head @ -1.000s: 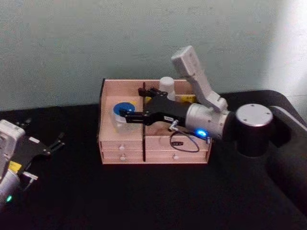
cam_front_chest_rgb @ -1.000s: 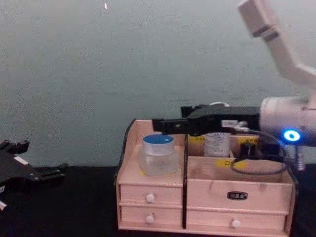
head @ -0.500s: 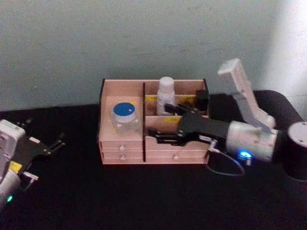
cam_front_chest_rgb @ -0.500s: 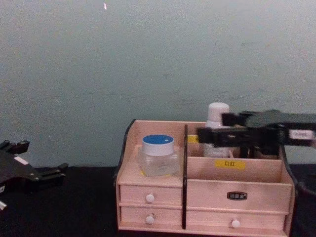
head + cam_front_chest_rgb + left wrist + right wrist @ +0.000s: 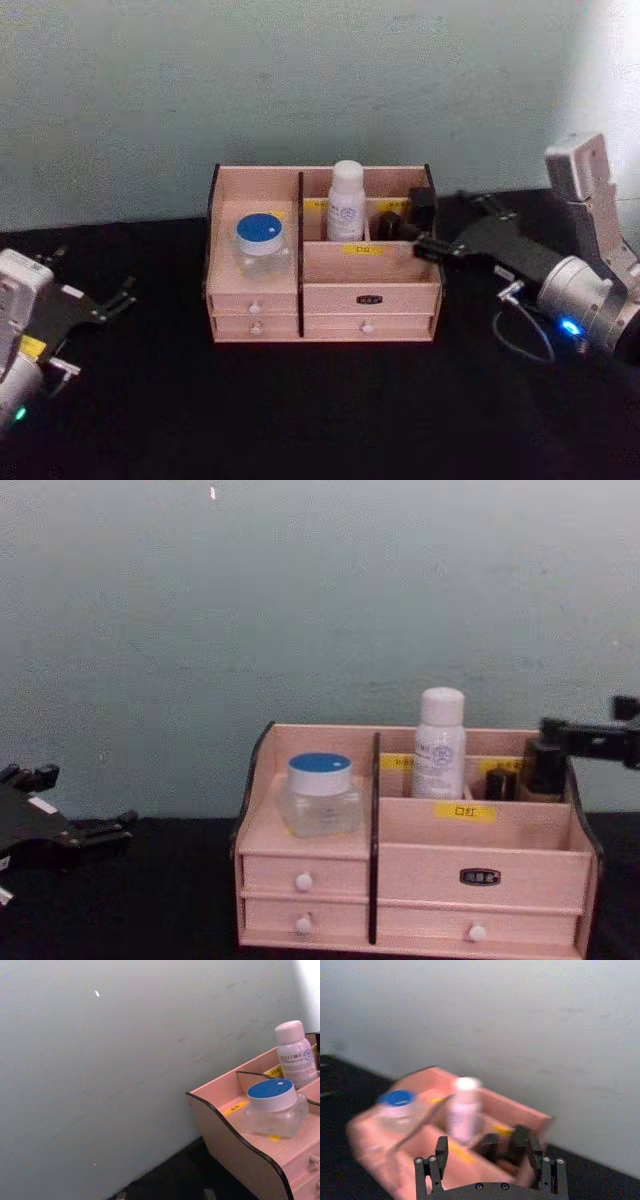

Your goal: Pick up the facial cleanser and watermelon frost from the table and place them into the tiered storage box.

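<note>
I see a wide light-pink wooden tiered storage box (image 5: 322,296) with black edge trim standing near the back edge of the black tabletop (image 5: 280,410), against a pale green wall (image 5: 280,80). Its front holds drawers with small white knobs (image 5: 303,882), and yellow labels (image 5: 464,811) mark the steps.

In the box's left compartment stands a squat clear jar with a blue-topped white lid (image 5: 262,243). It sits upright on the compartment floor, just left of the black divider (image 5: 375,830). In the raised back compartment, just right of that divider, a tall white bottle with a white cap and printed label (image 5: 346,203) stands upright. I cannot tell from the labels which item is the facial cleanser and which the watermelon frost. Further right in the back tier are small dark objects (image 5: 392,224), too indistinct for me to identify.

My right gripper (image 5: 428,232) hovers beside the right end of the box, at about the height of its upper tier. Its black fingers (image 5: 435,1160) are spread apart and carry nothing, as the right wrist view shows. The fingertips sit close to the box's right wall; I cannot tell if they touch it.

My left gripper (image 5: 118,296) is parked low over the tabletop's left edge, well apart from the box. Its fingers are parted and empty.
</note>
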